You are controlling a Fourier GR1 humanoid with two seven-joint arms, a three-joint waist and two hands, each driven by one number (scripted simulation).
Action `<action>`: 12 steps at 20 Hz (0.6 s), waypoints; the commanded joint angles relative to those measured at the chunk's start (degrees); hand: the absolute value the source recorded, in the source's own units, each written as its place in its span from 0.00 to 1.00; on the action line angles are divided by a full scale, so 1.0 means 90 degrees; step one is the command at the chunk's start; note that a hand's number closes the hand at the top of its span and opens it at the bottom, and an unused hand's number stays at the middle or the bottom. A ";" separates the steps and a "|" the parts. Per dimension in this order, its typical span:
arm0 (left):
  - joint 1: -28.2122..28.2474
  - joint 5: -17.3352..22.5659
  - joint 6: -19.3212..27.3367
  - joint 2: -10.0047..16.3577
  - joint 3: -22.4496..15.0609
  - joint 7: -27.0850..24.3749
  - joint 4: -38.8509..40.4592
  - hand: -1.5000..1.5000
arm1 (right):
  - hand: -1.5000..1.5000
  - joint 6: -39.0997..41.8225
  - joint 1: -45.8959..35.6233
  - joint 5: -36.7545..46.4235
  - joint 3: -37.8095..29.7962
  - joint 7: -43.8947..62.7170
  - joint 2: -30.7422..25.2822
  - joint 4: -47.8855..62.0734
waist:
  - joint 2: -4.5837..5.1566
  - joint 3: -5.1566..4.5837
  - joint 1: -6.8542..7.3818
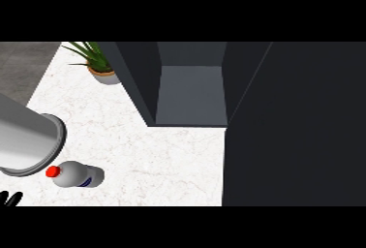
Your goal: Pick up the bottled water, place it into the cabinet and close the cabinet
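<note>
The bottled water (76, 175) is on the white desk (164, 155), at the near left side, with its red cap turned to the left. It is outside the cabinet (191, 94), which is open at the far middle; its dark door (297, 131) fills the right side. A grey cylinder stands at the left edge, just beside the bottle. Only a small black part of the left hand (10, 198) shows in the near left corner, so one cannot tell how far open it is. A potted plant (100, 65) stands far left.
</note>
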 commanded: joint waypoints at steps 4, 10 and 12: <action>0.0960 -0.0416 -0.0400 -0.0416 0.0245 -0.0615 -0.0203 0.00 | 0.00 0.0220 0.1171 0.0069 0.0457 -0.0174 0.0121 -0.0837 | -0.0001 0.0003 -0.0046; 0.0391 -0.0865 -0.0470 -0.0632 0.0475 -0.1255 0.0918 0.00 | 0.00 0.0221 0.1277 0.0087 0.0475 -0.0121 0.0040 -0.1029 | 0.0015 -0.0002 -0.0079; 0.0331 -0.1059 -0.0204 -0.0905 0.0430 -0.1356 0.1074 0.00 | 0.00 0.0641 0.2004 -0.0059 0.0492 -0.0813 0.0018 -0.0846 | 0.0000 0.0002 -0.0147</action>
